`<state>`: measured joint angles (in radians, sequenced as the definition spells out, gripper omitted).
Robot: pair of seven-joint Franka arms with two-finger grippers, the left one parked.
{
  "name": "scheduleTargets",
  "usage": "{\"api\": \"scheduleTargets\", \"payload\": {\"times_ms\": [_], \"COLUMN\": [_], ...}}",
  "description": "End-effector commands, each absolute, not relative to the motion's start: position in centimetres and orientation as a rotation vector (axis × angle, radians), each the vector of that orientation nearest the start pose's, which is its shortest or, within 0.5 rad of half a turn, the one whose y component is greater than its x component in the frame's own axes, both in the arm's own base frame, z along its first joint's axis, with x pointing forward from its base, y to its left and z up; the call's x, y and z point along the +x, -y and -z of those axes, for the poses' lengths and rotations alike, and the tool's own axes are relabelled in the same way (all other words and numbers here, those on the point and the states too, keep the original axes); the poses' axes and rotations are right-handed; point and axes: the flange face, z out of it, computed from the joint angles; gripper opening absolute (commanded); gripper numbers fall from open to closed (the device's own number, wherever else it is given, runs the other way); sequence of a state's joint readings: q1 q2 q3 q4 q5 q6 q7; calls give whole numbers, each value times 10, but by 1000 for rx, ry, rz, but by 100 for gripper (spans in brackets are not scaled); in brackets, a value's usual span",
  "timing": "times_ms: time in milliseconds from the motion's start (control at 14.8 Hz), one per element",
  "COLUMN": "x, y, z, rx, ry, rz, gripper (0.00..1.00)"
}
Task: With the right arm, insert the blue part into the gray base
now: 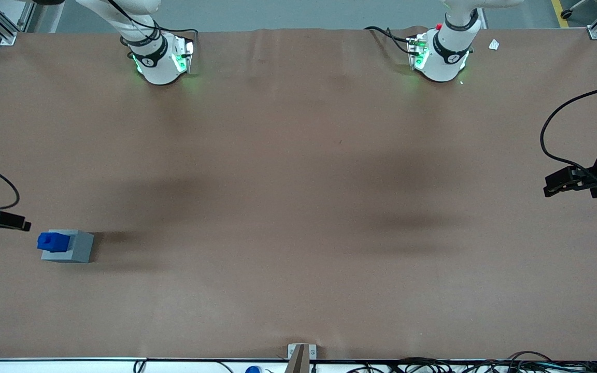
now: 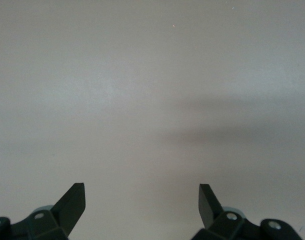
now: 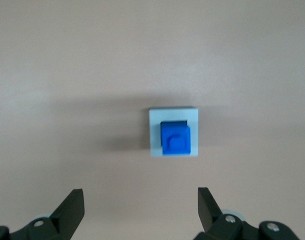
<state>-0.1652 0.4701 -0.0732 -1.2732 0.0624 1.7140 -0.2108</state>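
Toward the working arm's end of the table [image 1: 298,207], the blue part [image 1: 53,241] is sitting in the socket on top of the gray base [image 1: 73,247]. Nearby, the gripper [image 3: 140,207] is hovering apart from both with its jaws spread and holding nothing.

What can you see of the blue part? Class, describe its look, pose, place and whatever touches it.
The blue part is a small bright blue block, plastic by its look, with a small raised square on its upper face. It sits upright in the top of the gray base, which frames it all round in the wrist view, at the working arm's end of the table. Only the base touches it: the gripper hangs open above, well clear of it.
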Motion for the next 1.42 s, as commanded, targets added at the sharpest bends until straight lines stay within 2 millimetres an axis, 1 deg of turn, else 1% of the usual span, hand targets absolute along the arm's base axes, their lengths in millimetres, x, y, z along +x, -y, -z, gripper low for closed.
{"api": "scheduleTargets", "payload": {"times_ms": [0,68,203,339,407,542,610,746,881,1017,1153,1356], "x": [657,650,638,621,609,589,575,552,531,513,498,478], "y": [126,116,100,79,73,52,42,23,7,4,3,-3], "z": [-521,-533,-554,-577,-587,-606,-615,-628,-638,-646,-645,-648], "rx": [-3091,-3088,-3084,-3079,-3077,-3073,-3071,-3069,-3063,-3061,-3058,-3089], "ry": [-63,-50,-103,-124,-134,-140,-138,-110,-168,-154,-152,-115], "rz": [-49,-56,-75,-73,-62,-36,-19,7,15,19,19,15], "gripper": [100,100,100,100,100,100,100,100,100,100,100,100]}}
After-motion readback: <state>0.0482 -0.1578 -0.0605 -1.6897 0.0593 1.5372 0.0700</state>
